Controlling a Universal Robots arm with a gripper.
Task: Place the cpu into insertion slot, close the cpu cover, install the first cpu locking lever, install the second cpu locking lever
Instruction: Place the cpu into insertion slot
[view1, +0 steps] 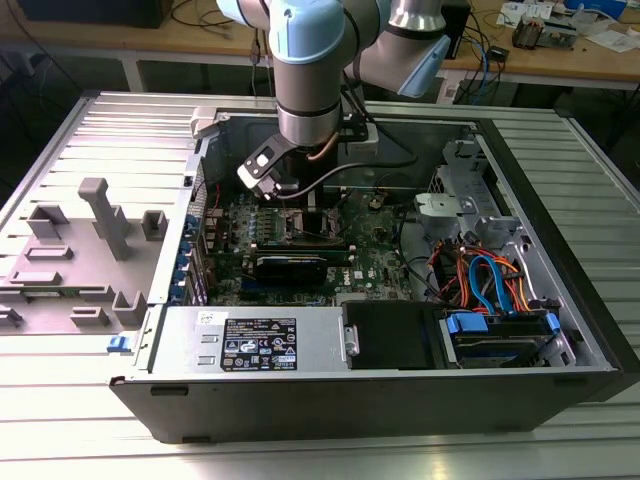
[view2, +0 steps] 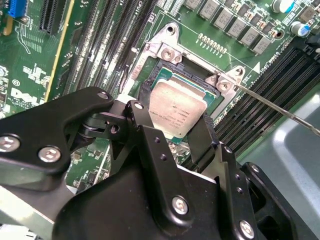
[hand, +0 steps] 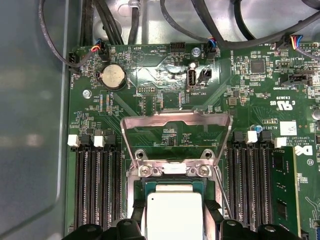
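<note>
**Wrist detail of the socket area.** The cpu (view2: 177, 112) is a small flat chip. It has a silvery-grey metal top with faint print and a thin green margin around it. It lies level, metal face turned up toward both wrist cameras, directly over the insertion slot (view2: 172, 64). Whether it is fully seated cannot be told. The chip is close to square, so no long axis stands out, and its edges run parallel to the slot's silver rim.

The gripper (view2: 176, 131) is clenched on the cpu, with one black finger (view2: 150, 135) against each of two opposite edges.

In the first wrist view the cpu cover (hand: 175, 119) stands tilted open on its hinge, and green circuit board (hand: 150, 75) shows through its window. A thin locking lever (view2: 275, 106) slants away from one corner of the slot.

In the exterior view the arm reaches into the open computer case (view1: 300, 400) at upper centre.
</note>
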